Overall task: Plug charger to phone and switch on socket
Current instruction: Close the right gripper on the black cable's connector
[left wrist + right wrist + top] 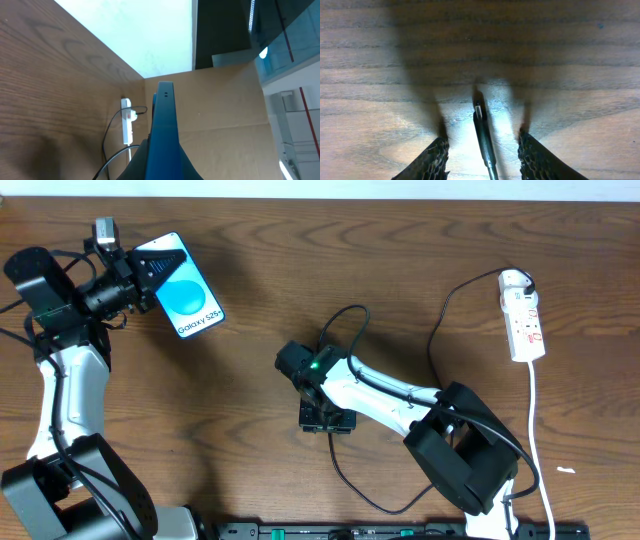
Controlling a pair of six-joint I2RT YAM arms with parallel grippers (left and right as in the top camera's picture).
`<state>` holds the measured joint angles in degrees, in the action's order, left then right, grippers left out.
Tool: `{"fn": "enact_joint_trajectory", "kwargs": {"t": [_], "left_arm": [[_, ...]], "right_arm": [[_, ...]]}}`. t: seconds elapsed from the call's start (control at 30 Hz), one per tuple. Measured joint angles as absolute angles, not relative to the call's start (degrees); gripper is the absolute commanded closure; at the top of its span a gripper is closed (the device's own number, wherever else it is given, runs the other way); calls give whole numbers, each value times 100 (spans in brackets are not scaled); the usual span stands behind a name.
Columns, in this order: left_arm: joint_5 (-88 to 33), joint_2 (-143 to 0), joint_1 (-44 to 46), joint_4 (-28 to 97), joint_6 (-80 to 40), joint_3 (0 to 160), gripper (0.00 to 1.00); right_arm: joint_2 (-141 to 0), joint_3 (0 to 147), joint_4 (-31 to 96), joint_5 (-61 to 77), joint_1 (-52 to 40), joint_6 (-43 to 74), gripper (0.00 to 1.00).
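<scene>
The phone [187, 290], blue screen up, is held off the table at the far left with my left gripper [143, 272] shut on its end. In the left wrist view the phone [164, 120] shows edge-on between the dark fingers [142, 165]. The charger, a thin black cable [433, 345], runs from the socket [524, 320] at the far right across the table. Its plug tip [482, 127] lies on the wood between the open fingers of my right gripper [482, 139], touching neither pad. In the overhead view my right gripper [325, 420] points down at mid-table.
The socket's white cord [537, 440] runs down the right side to the near edge. Loops of black cable [350, 485] lie around the right arm. A cardboard wall [220, 110] stands beyond the table's right side.
</scene>
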<state>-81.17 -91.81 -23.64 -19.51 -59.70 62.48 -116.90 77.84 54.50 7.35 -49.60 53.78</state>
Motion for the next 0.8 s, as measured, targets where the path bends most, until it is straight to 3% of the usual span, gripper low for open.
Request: {"fn": "enact_joint_trajectory", "kwargs": {"t": [0.4,0.8], "left_arm": [[-8112,-9181,-2364,-1949,-5970,6248,93],[-8112,-9181,-2364,-1949,-5970,6248,93]], "right_arm": [[-11690,7793,5369,819,-4845,5339,59],[-11692,7793,5393,792,-4845,5317,79]]}}
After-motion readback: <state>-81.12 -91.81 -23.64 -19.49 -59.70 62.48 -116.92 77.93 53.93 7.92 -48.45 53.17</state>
